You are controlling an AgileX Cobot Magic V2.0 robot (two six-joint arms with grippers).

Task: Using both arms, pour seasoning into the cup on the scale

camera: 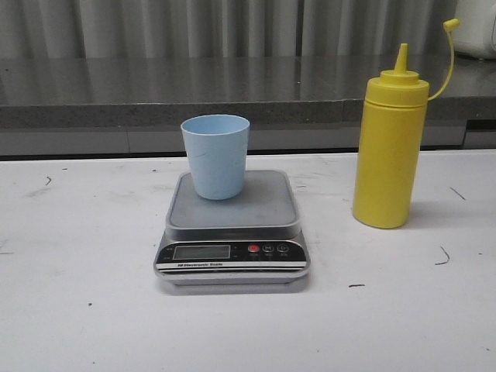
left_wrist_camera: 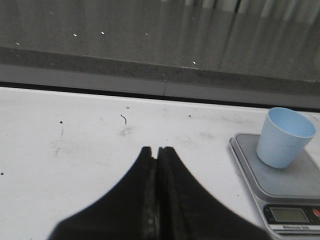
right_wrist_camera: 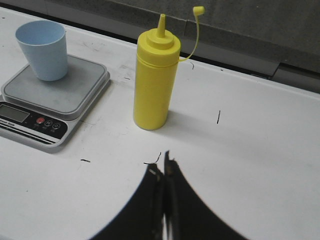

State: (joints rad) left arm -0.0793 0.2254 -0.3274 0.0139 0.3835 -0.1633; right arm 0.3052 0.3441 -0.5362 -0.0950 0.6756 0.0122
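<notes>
The light blue cup stands upright on the steel platform of the silver-grey scale at the table's middle. The tall yellow seasoning bottle stands upright to the right of the scale, its cap hanging off on a thin tether. In the left wrist view my left gripper is shut and empty over bare table, well left of the cup and scale. My right gripper is shut and empty, short of the bottle, with the cup and scale beyond. Neither gripper shows in the front view.
A dark grey ledge runs along the back of the white table. A white object sits at the far right on that ledge. Small black marks dot the tabletop.
</notes>
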